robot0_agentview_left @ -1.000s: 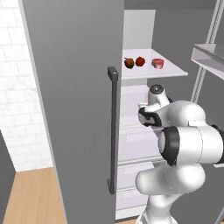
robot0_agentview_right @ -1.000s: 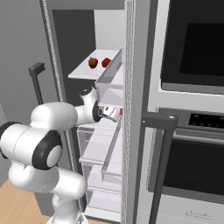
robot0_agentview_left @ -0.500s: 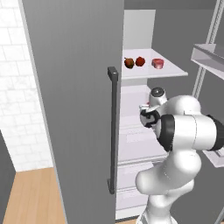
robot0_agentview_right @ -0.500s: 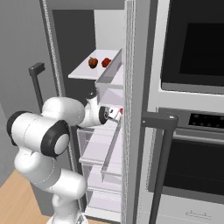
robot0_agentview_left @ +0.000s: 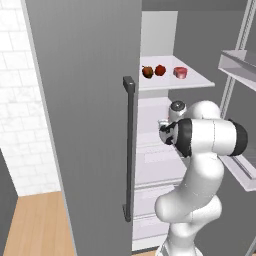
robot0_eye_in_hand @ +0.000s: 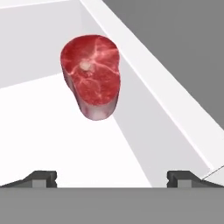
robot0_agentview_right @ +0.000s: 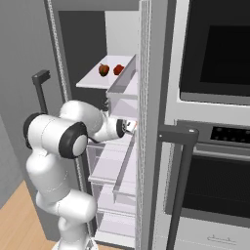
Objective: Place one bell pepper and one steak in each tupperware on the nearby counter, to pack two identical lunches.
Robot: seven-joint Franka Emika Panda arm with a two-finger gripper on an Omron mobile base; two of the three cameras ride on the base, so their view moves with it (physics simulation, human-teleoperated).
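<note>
Setting: the arm is reaching into the open fridge (robot0_agentview_left: 160, 150), below the white shelf (robot0_agentview_left: 192, 80) that is carrying two bell peppers and one steak.
Steak in front of the hand: a steak (robot0_eye_in_hand: 92, 74) is lying on a white fridge surface, beside a sloped white wall on its right in the hand view, with its marbled flat face turned toward the camera.
Gripper: the gripper (robot0_eye_in_hand: 111, 177) is pointing at this steak with its jaws spread wide and nothing between them; the two tips are standing well apart and short of the meat.
Other task things: the darker pepper (robot0_agentview_left: 147, 72), the bright red pepper (robot0_agentview_left: 160, 70) and the second steak (robot0_agentview_left: 180, 73) are sitting in a row on the upper shelf, near one another but apart.
Handling, judged: the steak is likely soft, slightly yielding and smooth-sided, light enough for a two-finger pinch.
Where to hold, judged: across the narrower width of the slab, fingers on opposite rounded sides, is looking safest; the wall close on the right is leaving little room for a finger there.
</note>
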